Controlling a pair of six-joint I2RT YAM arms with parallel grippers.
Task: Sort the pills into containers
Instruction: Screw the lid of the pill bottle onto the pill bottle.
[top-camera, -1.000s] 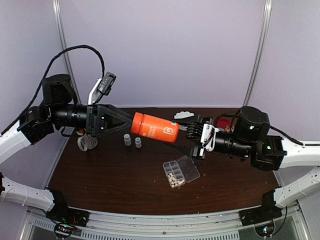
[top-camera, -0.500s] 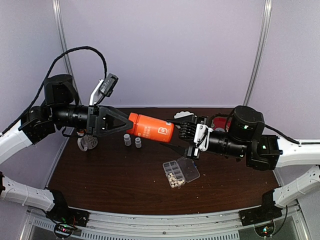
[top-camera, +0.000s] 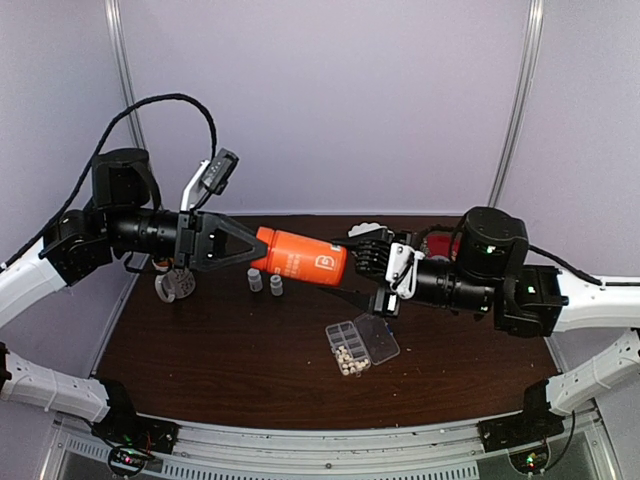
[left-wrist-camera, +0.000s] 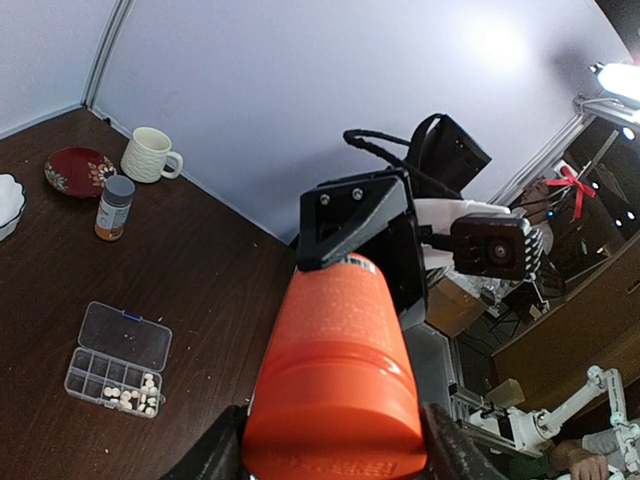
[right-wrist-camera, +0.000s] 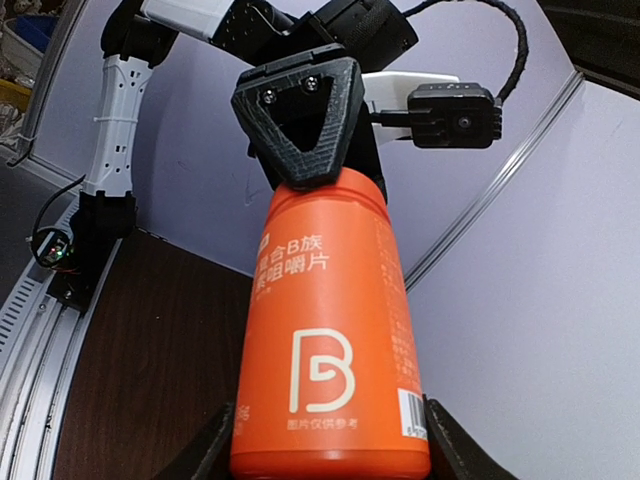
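Note:
An orange bottle (top-camera: 300, 257) hangs level in the air between both arms. My left gripper (top-camera: 252, 250) is shut on its cap end (left-wrist-camera: 340, 400). My right gripper (top-camera: 366, 264) is shut round its base (right-wrist-camera: 330, 340), with a finger on each side. Below them the clear organizer box (top-camera: 348, 347) lies on the table with its lid (top-camera: 379, 338) folded open. Cream-white pills (top-camera: 350, 359) fill some of its cells. In the left wrist view the box (left-wrist-camera: 118, 358) and its pills (left-wrist-camera: 130, 393) show at lower left.
Two tiny white bottles (top-camera: 255, 279) (top-camera: 276, 285) stand under the orange bottle. A grey-capped amber bottle (left-wrist-camera: 113, 207), a cream mug (left-wrist-camera: 150, 154), a red plate (left-wrist-camera: 78, 170) and a white bowl (left-wrist-camera: 5, 200) stand at the back of the table. A small round grey object (top-camera: 175, 287) lies far left.
The right gripper has kept hold of the base of the orange bottle. The left gripper closed on the bottle. The box has not moved.

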